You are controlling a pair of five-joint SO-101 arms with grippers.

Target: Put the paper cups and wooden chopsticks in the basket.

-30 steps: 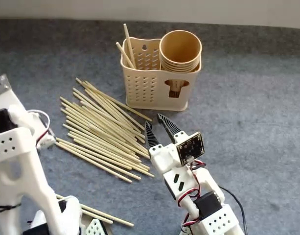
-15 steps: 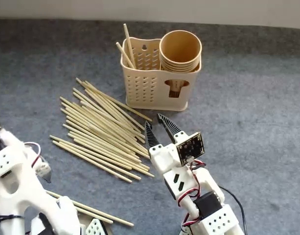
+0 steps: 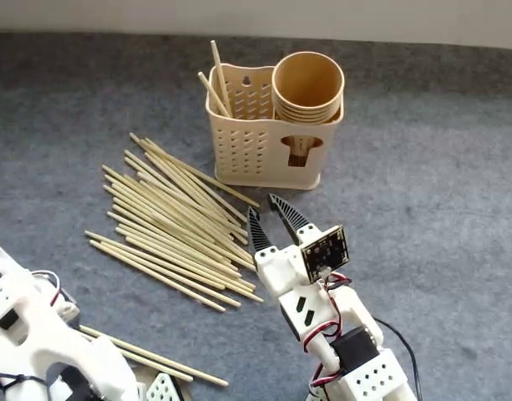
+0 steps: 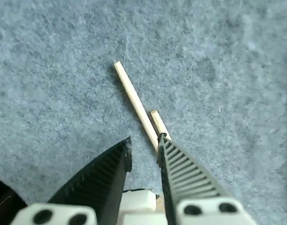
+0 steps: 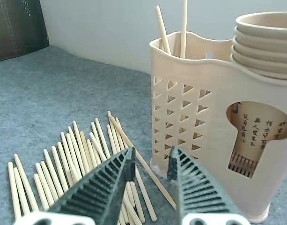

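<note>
Since two stray chopsticks [image 3: 155,357] lie by themselves at the near left of the grey mat [image 3: 423,167], well apart from the others, the left arm [image 3: 30,334] is folded low over that corner. Its wrist view has the left gripper [image 4: 143,147] hanging just above their tips. The jaws are parted and grasp nothing, and one finger overlaps the pair, so the next step looks to me like lining up and pinching. Further right, the main heap [image 3: 176,225] of wooden chopsticks is spread in a loose fan, lying flat and overlapping. That will likely make it awkward to lift one stick without dragging its neighbours. Near the heap's right edge is the right gripper [image 3: 264,206], also released and empty. It points toward the basket [image 3: 247,154] with heap and basket both in its wrist view, placed, I would judge, to work the heap's near end. The basket stands upright beyond the heap, just clear of its far sticks. Its left compartment holds two upright chopsticks [image 3: 219,68] that lean on the wall, because the slot is deep and narrow. The right compartment holds the paper cups [image 3: 310,109], nested in one stack with their rims above the wall. So the cups seem done, and nearly all the sticks are not yet moved.
</note>
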